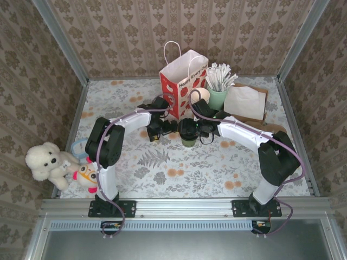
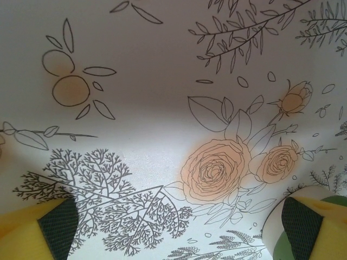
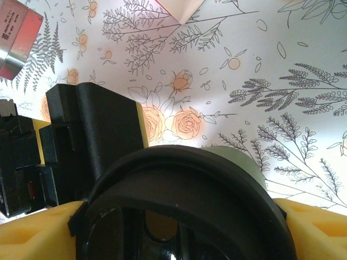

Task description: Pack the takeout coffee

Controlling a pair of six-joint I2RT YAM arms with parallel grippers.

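Observation:
The takeout coffee (image 1: 188,134), a small dark green cup with a black lid, stands on the floral tablecloth in front of the red and white paper bag (image 1: 181,81). My right gripper (image 1: 196,129) is closing on it. In the right wrist view the black lid (image 3: 184,200) sits between the yellow fingers (image 3: 317,227), with the green wall (image 3: 246,165) behind. My left gripper (image 1: 161,129) hangs just left of the cup and is open (image 2: 181,238) over bare cloth. The cup's edge (image 2: 279,241) shows by its right pad (image 2: 303,230).
A mint-green cup of white stirrers (image 1: 218,92), a cream cup stack (image 1: 200,95) and a white napkin on brown card (image 1: 245,103) stand right of the bag. Plush toys (image 1: 51,162) lie at the left edge. The bag's corner (image 3: 181,8) is just beyond the cup.

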